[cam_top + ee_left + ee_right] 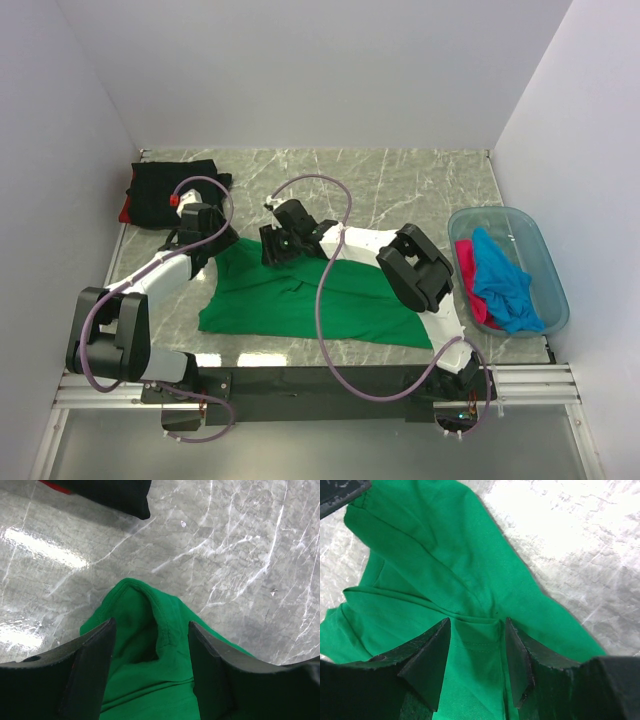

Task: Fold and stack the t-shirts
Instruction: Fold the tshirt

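From above, the fingertips of both grippers are hidden under their own black bodies, so only the wrist cameras show the jaws. The left gripper (218, 240) (151, 624) sits at the far left corner of the green t-shirt (300, 305) (145, 645) (420, 555). Its jaws are spread, with a soft hump of green cloth poking up between them. I cannot tell if the hump touches the fingers. The right gripper (272, 250) (476, 622) is at the far edge of the same shirt, near the left gripper. Its jaws are spread too, and the cloth between them has a stitched seam. The fingers cut off the near part of the shirt in both wrist views. A dark thing (340, 492) in the corner of the right wrist view is cut off, and I cannot tell what it is. The green shirt lies spread and wrinkly in the middle of the table (400, 190). The right arm (415, 265) covers its right end, and a purple cable (322, 300) loops over it. At the far left corner lies a folded black t-shirt (170, 190) (115, 492). A red shirt (125, 212) (52, 484) is under it, and only a thin edge peeks out. On the right stands a see-through blue tub (500, 215). A pink shirt (467, 270) and a blue shirt (505, 285) are scrunched up in it, so their shapes are hard to see.
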`<action>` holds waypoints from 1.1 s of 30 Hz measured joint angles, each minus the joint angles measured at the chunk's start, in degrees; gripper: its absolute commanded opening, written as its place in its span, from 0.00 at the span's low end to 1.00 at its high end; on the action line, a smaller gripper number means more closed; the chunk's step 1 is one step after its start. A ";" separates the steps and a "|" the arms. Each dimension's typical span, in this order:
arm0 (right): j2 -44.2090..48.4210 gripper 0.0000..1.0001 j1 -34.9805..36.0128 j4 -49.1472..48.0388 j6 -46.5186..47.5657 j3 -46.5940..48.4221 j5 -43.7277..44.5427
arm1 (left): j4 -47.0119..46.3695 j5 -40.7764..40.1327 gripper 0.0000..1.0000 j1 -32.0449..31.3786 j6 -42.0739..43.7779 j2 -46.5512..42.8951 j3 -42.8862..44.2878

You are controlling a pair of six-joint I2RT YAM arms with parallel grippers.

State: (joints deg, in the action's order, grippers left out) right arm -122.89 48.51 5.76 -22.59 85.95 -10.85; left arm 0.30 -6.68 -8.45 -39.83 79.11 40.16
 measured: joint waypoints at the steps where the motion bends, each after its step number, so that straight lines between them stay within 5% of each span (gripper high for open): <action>1: 0.00 0.55 0.00 0.04 0.00 0.00 0.20 | 0.00 0.00 0.64 0.00 0.00 0.00 0.00; 8: 0.00 0.51 0.00 0.26 -0.04 0.00 0.46 | -0.02 0.24 0.64 0.02 0.02 0.00 0.00; 19: 0.00 0.01 0.96 -0.04 0.11 -0.02 -1.79 | -0.02 0.48 0.62 0.09 0.11 0.00 0.00; 33: 5.44 0.00 3.28 -3.48 2.91 -9.31 -0.72 | -0.07 0.46 0.61 0.63 0.44 2.03 0.00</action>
State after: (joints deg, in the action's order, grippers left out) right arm -117.45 51.79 2.28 -19.68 76.64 -11.57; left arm 0.23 -6.22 -7.81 -39.40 81.14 40.16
